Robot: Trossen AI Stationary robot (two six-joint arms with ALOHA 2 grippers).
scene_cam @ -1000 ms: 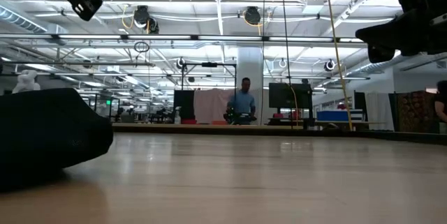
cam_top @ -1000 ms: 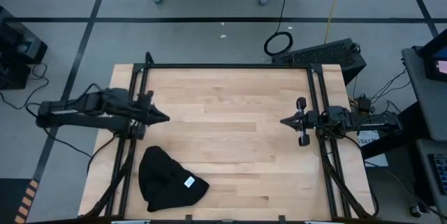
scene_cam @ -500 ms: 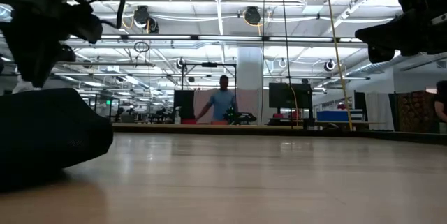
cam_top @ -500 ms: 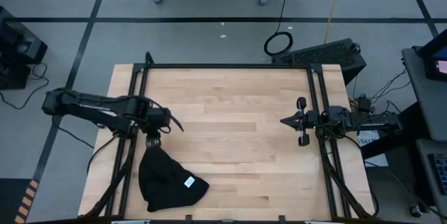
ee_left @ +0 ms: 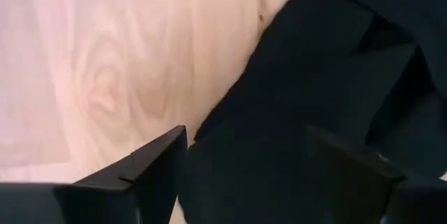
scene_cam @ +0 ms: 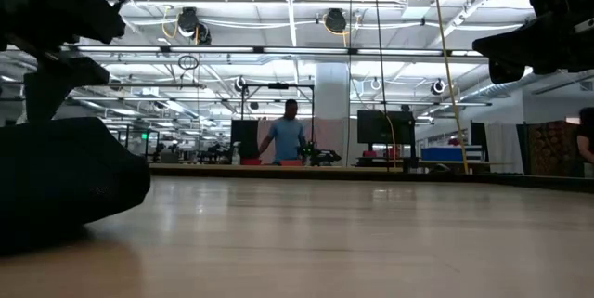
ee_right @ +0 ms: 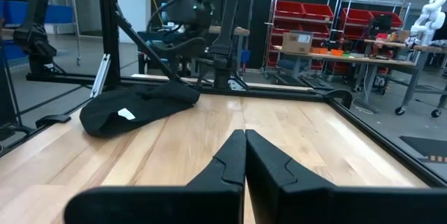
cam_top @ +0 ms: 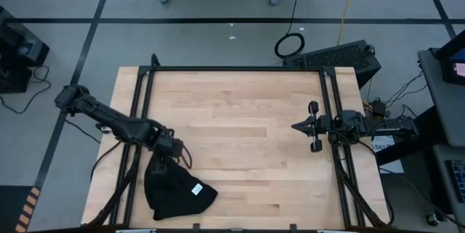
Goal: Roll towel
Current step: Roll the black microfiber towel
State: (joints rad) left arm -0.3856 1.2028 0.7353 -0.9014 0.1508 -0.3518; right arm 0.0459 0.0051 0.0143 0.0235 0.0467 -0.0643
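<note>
**Left arm poised over a crumpled towel**

At the left side of the counter (cam_top: 240,117), the left gripper (cam_top: 168,154) hangs just above the far edge of the towel (cam_top: 174,189), its jaws spread wide with nothing between them. The left wrist view shows the two dark fingers (ee_left: 157,172) straddling black cloth, bare wood beside it. The towel lies bunched in the near-left corner of the counter, a rumpled heap rather than a flat sheet, with its white tag (cam_top: 196,189) facing up toward its right side. In the low view it reads as a thick dark mound (scene_cam: 65,182) with the left arm right above it.

The step in hand looks like a first grasp, and nothing is rolled yet. To do it well, the jaws should probably take a single layer at an edge or corner, not a thick fold, so the cloth can be drawn out flat across the open wood before any rolling begins. A bite into the middle of the heap would likely just lift the whole bundle.

Over at the right edge, the right gripper (cam_top: 299,126) waits well apart from the towel, jaws pressed together on nothing, as the right wrist view (ee_right: 243,155) confirms.
</note>
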